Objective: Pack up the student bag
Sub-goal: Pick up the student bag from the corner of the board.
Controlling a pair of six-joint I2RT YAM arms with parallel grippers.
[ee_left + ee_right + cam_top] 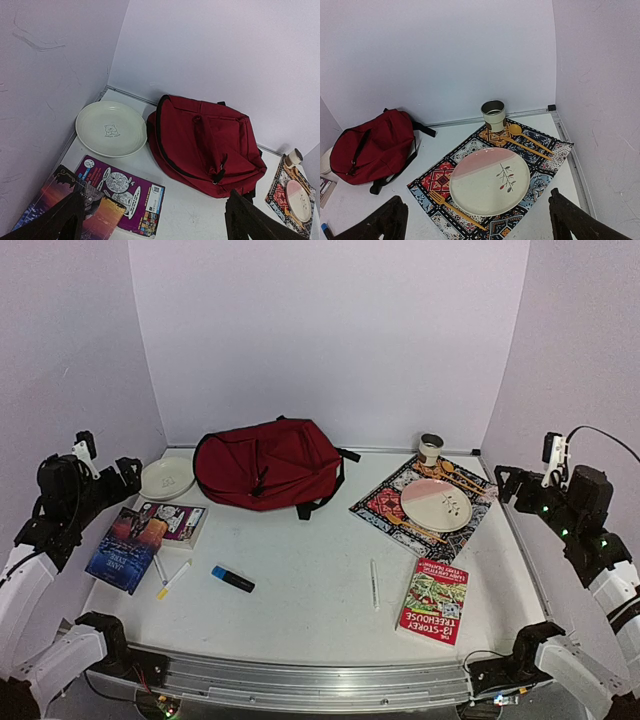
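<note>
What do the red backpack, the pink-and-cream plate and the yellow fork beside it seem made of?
The student bag looks like matte woven fabric: it slumps and creases. The plate seems glazed ceramic, smooth with a painted sprig, though it might be melamine. The fork looks like plastic or bamboo: flat yellow, no metallic shine.

top: overhead from behind | wrists: high, oblique, far | shared: student bag [265, 465]

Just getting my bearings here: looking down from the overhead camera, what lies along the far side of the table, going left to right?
Cream plate → student bag → patterned placemat. The cup and the pink-and-white plate stand within the placemat's span, so they are left out.
</note>
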